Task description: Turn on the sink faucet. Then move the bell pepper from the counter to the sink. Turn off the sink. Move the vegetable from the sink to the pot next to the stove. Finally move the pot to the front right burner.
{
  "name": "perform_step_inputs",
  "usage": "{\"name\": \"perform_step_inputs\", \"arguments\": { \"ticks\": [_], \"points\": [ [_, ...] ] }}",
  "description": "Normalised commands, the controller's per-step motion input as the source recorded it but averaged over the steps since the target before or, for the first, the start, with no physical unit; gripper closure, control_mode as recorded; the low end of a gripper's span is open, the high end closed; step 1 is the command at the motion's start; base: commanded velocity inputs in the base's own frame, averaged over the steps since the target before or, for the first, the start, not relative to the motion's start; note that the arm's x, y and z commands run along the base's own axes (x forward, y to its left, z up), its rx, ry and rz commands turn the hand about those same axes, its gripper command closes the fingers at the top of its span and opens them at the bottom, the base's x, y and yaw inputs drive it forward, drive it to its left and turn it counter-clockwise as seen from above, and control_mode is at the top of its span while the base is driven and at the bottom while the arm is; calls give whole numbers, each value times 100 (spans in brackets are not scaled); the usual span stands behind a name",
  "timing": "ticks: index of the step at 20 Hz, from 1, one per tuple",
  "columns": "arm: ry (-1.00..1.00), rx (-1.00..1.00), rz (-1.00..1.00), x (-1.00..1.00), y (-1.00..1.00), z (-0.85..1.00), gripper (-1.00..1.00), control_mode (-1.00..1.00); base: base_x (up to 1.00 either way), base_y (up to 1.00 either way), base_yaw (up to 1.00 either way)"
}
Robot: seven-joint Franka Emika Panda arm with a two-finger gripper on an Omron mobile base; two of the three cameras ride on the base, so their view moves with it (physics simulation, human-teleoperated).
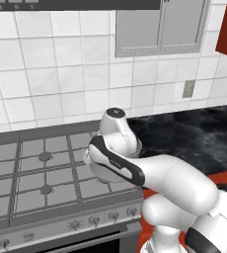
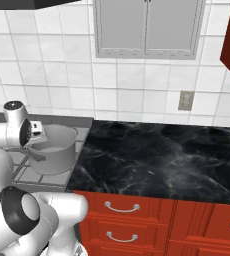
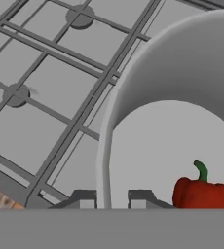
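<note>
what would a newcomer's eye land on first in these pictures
Probably the red bell pepper lying on the pale floor of the grey pot, bright against all the grey in the hand view. Next, the end effector straddling the pot's rim, with the pot standing on the stove at its right edge, beside the black veined counter.
</note>
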Motion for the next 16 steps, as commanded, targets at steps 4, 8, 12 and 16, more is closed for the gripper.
{"name": "perform_step_inputs", "arguments": {
  "ticks": [4, 8, 12, 16],
  "points": [
    [3, 0, 1, 0, 15, -13, 100, -100, 0, 0, 0],
    [5, 0, 3, -8, 19, -3, 100, -100, 0, 0, 0],
    [4, 0, 3, -8, 18, -11, 100, -100, 0, 0, 0],
    [4, 0, 2, -3, 15, -15, 100, -100, 0, 0, 0]
  ]
}}
